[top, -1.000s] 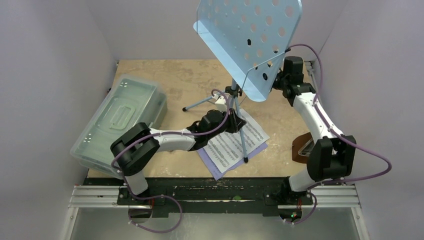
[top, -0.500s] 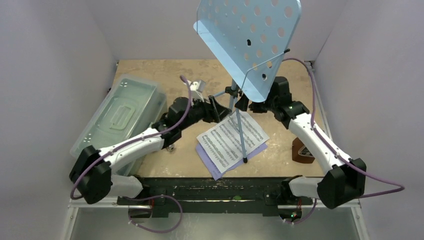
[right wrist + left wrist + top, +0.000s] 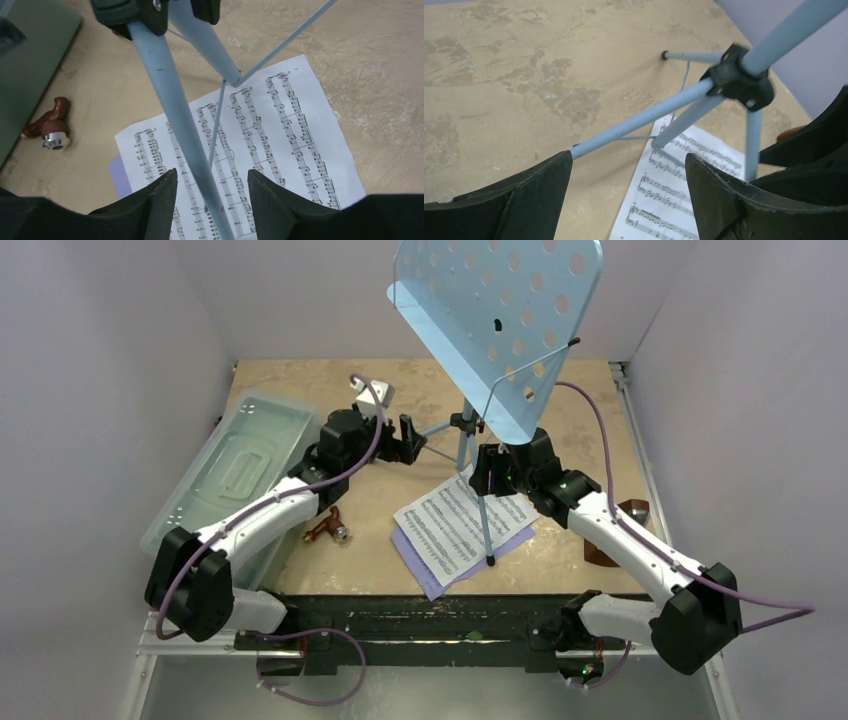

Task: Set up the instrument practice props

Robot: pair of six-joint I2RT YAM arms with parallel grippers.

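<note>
music stand [image 3: 455, 328] upright at centre frame, front leg lying across sheet music [image 3: 450, 527] at lower centre. left gripper [image 3: 411, 438] spread apart beside a leg tip, clamping nothing. right gripper [image 3: 486, 468] apart as well, straddling the front leg. metronome [image 3: 632, 510] at right edge, partly behind the right arm.

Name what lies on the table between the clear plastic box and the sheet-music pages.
A small brown object with a silver tip, lying nearer the box and clear of the pages. The top view shows the whole stretch.
</note>
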